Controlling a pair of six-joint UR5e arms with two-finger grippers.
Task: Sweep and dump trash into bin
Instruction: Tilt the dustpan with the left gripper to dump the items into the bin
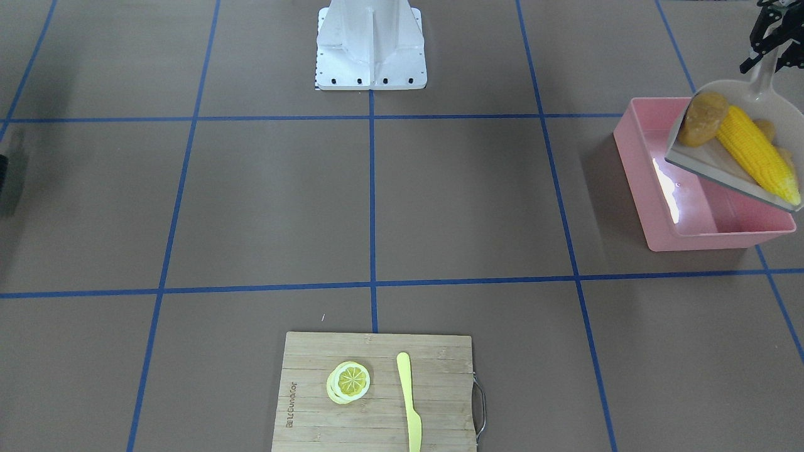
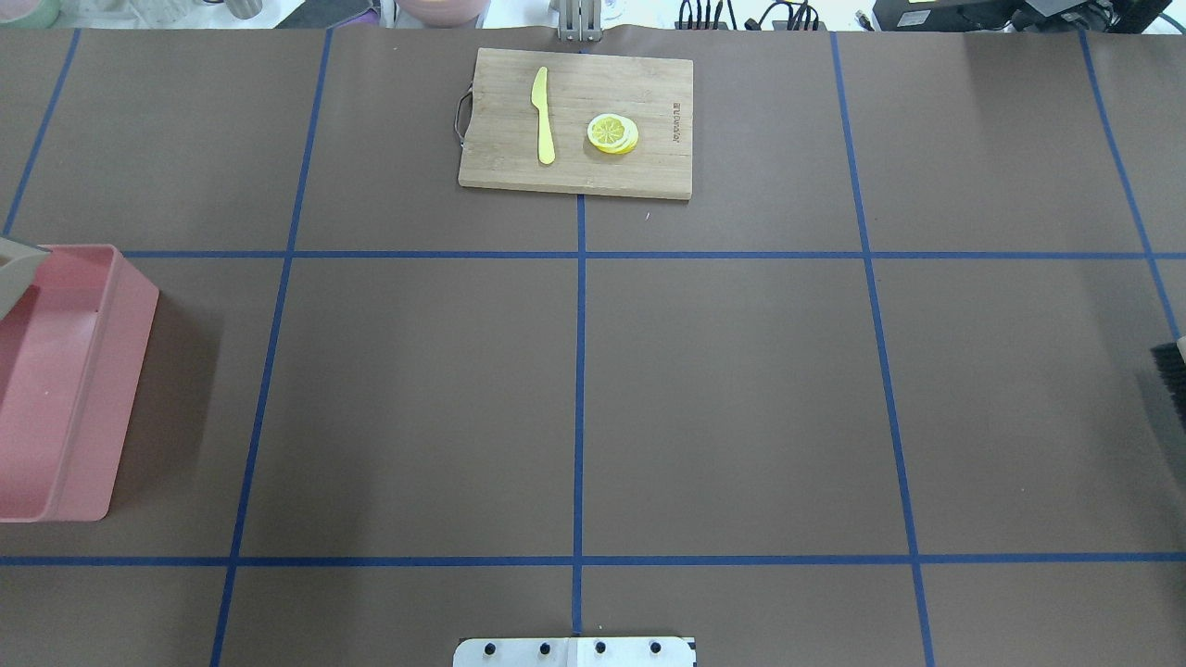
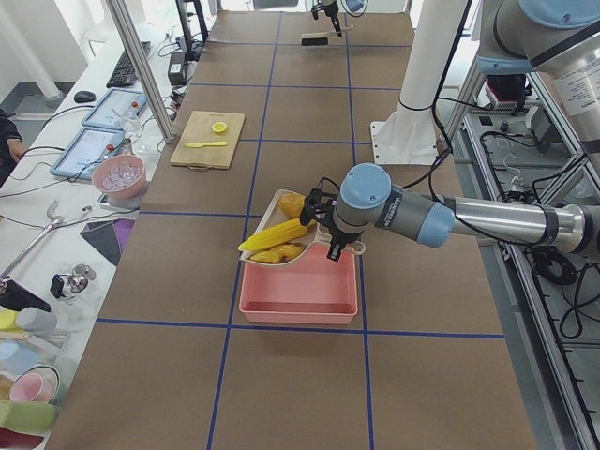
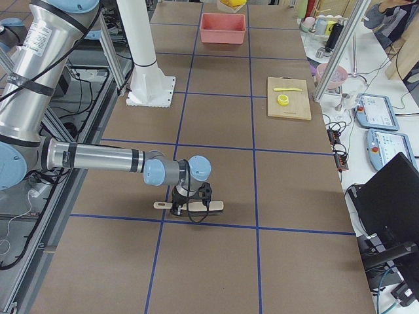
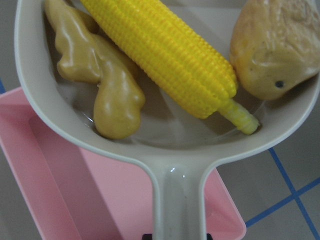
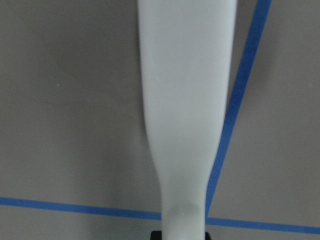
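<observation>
Bright, even light comes from overhead, and shadows are soft. A white glare patch sits on the glossy inner floor of the pink bin, which casts a faint shadow on the surface beside it. The left wrist view is dimmer, with small highlights on the ginger root. The brush handle looks soft and washed out.

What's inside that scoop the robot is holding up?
The corn, the potato and the ginger lie in the dustpan. They cover most of its floor.
</observation>
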